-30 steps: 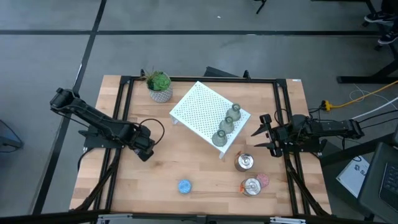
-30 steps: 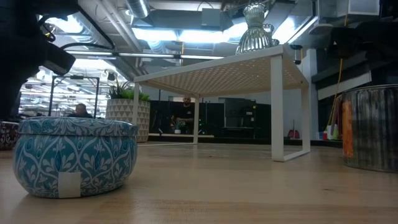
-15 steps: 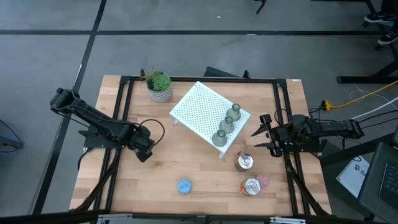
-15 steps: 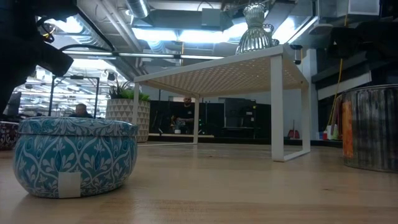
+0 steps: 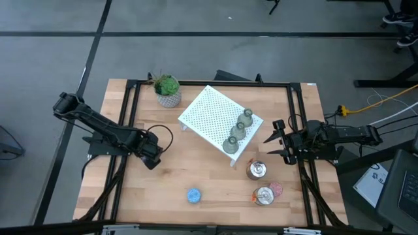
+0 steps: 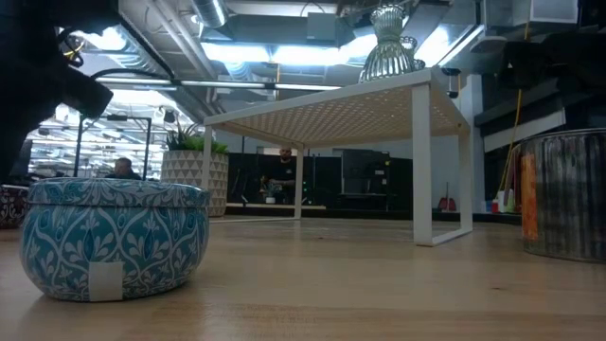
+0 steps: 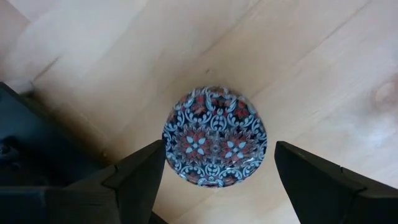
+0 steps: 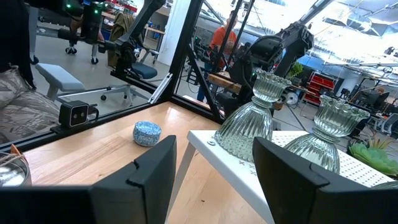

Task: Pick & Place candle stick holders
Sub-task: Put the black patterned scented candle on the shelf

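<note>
hovering left fingers [image 7: 217, 180] open over patterned holder [image 7: 214, 137], apparently untouched

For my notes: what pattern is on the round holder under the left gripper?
Blue, red and white floral tile pattern; left wrist view.

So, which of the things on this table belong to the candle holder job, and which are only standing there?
Job:
- three green bell-shaped holders on the stand
- blue holder
- two silver holders
- pink holder
- patterned dark holder under the open left gripper

Not the job:
- potted plant
- white perforated stand
</note>
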